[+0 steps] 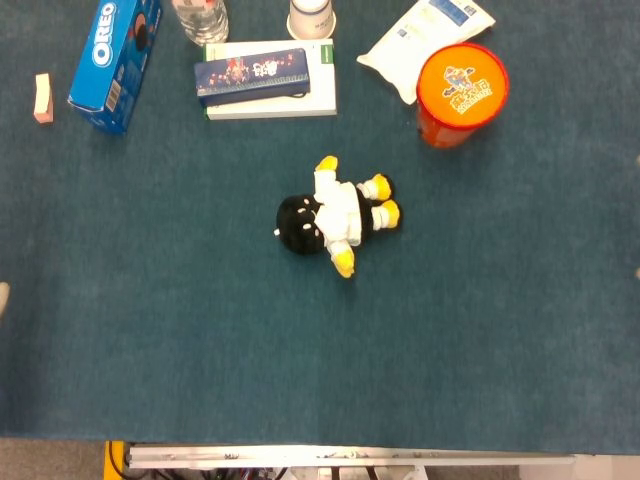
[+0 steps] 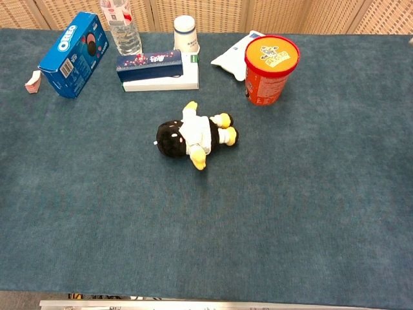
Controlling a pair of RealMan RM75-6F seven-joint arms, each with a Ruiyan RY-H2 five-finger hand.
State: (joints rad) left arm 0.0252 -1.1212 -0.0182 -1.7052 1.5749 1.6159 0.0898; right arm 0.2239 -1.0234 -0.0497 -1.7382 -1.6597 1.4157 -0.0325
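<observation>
Wall to wall in both views, a teal table cover (image 1: 150,350), matte and felt-like, cut off at the bottom by a metal table edge. Behind it, along the top of the chest view only, a woven tan panel (image 2: 226,13). In the upper left, a glossy blue cardboard Oreo box (image 1: 112,60), long and rectangular, lying at a slant. Upper centre, a flat white box (image 1: 322,95) with a slimmer dark blue printed box (image 1: 250,75) lying on top. Upper right, a round orange canister (image 1: 460,90), upright, with a smooth cartoon-printed lid; just behind it, a soft white pouch (image 1: 425,30), crinkled, one corner hidden by the canister. Near frame centre, well apart from all else, a plush toy (image 1: 330,218) lying flat: fuzzy black round head, white cloth body, yellow hands and feet. At the top edge, a clear plastic bottle (image 1: 200,18) and a white cup (image 1: 312,15), both cropped in the head view. Far left, a small pink block (image 1: 43,97). At the left frame edge, a pale sliver of the left hand (image 1: 3,298); at the right edge, a fainter speck of the right hand (image 1: 637,272); too little of either to tell fingers apart or together.
</observation>
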